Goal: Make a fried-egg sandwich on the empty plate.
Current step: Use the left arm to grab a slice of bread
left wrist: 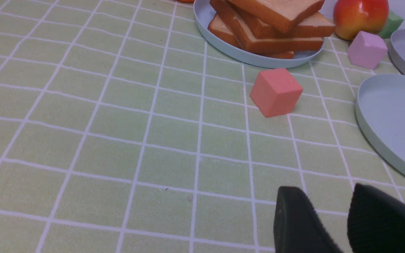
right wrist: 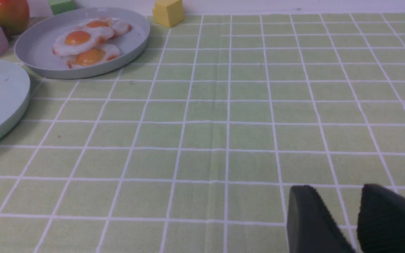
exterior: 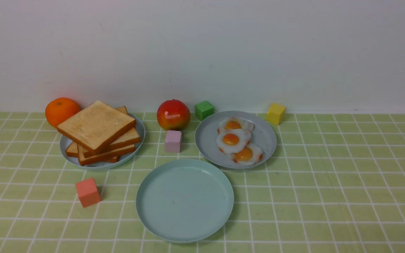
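Left tool [left wrist: 329,196] and right tool [right wrist: 339,195] gape slightly; three fried eggs [exterior: 231,139], seemingly four toast slices [exterior: 97,124].

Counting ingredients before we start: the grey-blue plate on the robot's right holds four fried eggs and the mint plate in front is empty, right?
Not quite. The grey-blue plate holds three fried eggs, not four; the front view shows it. The mint plate in front is empty.

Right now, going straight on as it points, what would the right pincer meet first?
Probably nothing: ahead of the right pincer lies only checked cloth up to the wall; the yellow cube sits well aside.
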